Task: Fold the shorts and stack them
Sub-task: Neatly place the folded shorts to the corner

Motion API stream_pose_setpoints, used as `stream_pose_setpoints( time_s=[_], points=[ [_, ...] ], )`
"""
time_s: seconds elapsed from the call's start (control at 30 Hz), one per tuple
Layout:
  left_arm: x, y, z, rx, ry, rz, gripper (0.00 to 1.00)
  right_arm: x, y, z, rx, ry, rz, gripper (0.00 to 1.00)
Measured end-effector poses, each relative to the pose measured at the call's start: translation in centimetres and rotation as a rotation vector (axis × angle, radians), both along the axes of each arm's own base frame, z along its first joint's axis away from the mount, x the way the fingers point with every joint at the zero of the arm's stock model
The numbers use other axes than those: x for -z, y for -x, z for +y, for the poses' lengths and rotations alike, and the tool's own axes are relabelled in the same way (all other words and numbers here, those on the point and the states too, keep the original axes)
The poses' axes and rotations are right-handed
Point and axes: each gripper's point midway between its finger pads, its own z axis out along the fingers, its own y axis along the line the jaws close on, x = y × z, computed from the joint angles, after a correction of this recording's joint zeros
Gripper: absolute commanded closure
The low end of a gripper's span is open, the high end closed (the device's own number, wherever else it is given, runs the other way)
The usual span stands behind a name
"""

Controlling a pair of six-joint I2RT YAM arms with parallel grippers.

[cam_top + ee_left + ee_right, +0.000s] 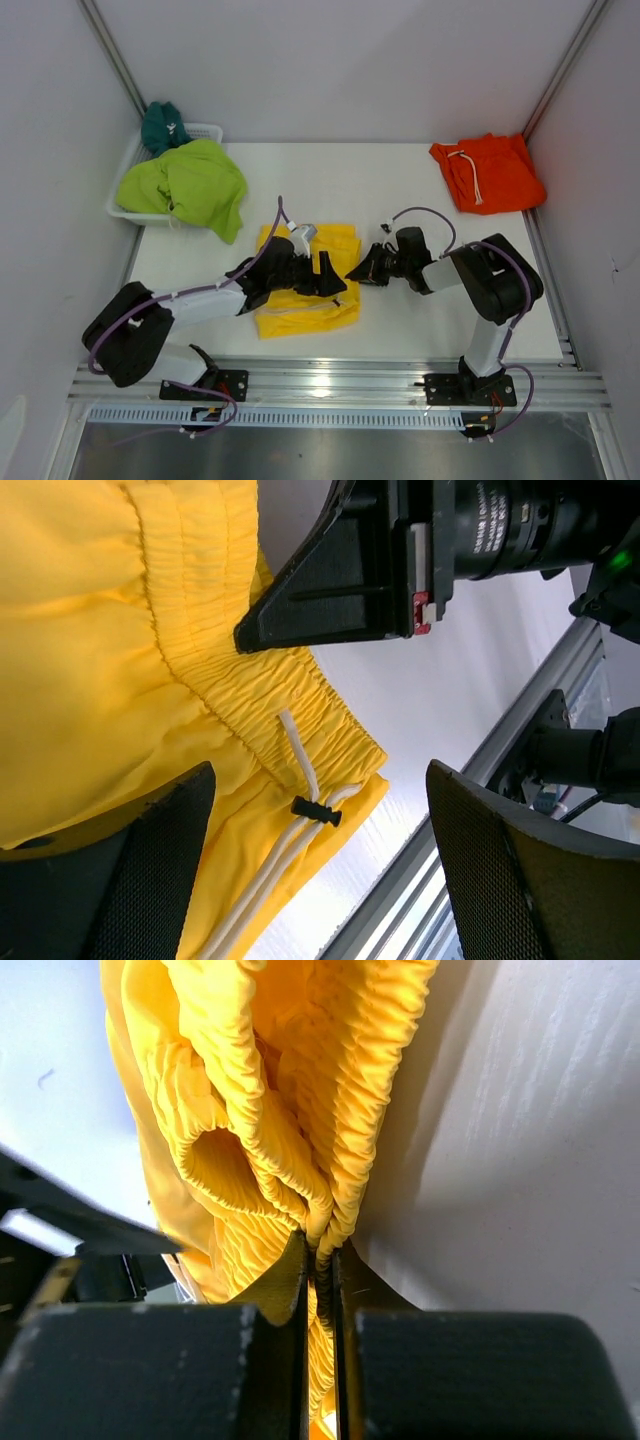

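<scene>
Both arms cover much of the yellow shorts [300,315], which lie in the middle of the table [400,190] near its front edge. The right gripper [320,1250] is closed tight on their gathered waistband, its fingertips buried in the folds. The left gripper [320,775] hangs over the waistband and the white drawstring [300,755], fingers wide apart, holding nothing. In the white basket [205,129], far left, the teal shorts [160,125] are half hidden behind the lime-green shorts [185,185]. The orange shorts [490,172] lie at the far right corner. A small red tag [424,610] on the right gripper is too blurred to read.
</scene>
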Motion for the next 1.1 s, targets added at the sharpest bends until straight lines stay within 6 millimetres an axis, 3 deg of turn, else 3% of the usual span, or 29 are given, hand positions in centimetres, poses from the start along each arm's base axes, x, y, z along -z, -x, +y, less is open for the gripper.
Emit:
stream_pose_setpoints(
  time_s=[0.17,0.3,0.4,0.5,0.57,0.63,0.67,0.77,0.9,1.1],
  points=[
    [-3.9,-1.0,0.2,-0.012,-0.017,-0.080,0.10,-0.3,-1.4,-0.8,0.002,0.049,-0.002,1.00],
    [-6.0,-2.4,1.0,-0.040,-0.055,-0.104,0.10,-1.2,-5.9,-1.4,0.023,0.124,-0.052,1.00],
    [-6.2,-4.0,2.7,-0.098,-0.086,-0.092,0.10,-1.8,-10.0,-2.0,0.026,0.175,-0.105,1.00],
    [-4.5,-5.6,5.3,-0.193,-0.149,-0.054,0.10,-2.0,-13.9,-2.1,0.002,0.223,-0.137,1.00],
    [-2.7,-6.3,6.8,-0.248,-0.197,-0.023,0.10,-1.9,-16.0,-2.3,-0.008,0.245,-0.159,0.62],
    [-0.8,-6.1,7.9,-0.273,-0.236,0.012,0.10,-1.6,-17.2,-2.7,-0.015,0.264,-0.158,0.37],
    [0.2,-5.9,8.4,-0.286,-0.257,0.034,0.10,-1.5,-17.6,-3.1,-0.015,0.270,-0.160,0.31],
    [2.7,-5.3,9.3,-0.305,-0.304,0.090,0.09,-2.4,-18.1,-3.8,-0.015,0.255,-0.164,0.06],
    [3.2,-5.9,10.0,-0.341,-0.302,0.110,0.09,-3.6,-17.2,-5.0,0.025,0.276,-0.164,0.01],
    [0.8,-8.1,10.1,-0.381,-0.250,0.083,0.09,-6.8,-9.6,-6.7,0.163,0.227,-0.115,0.00]
  ],
)
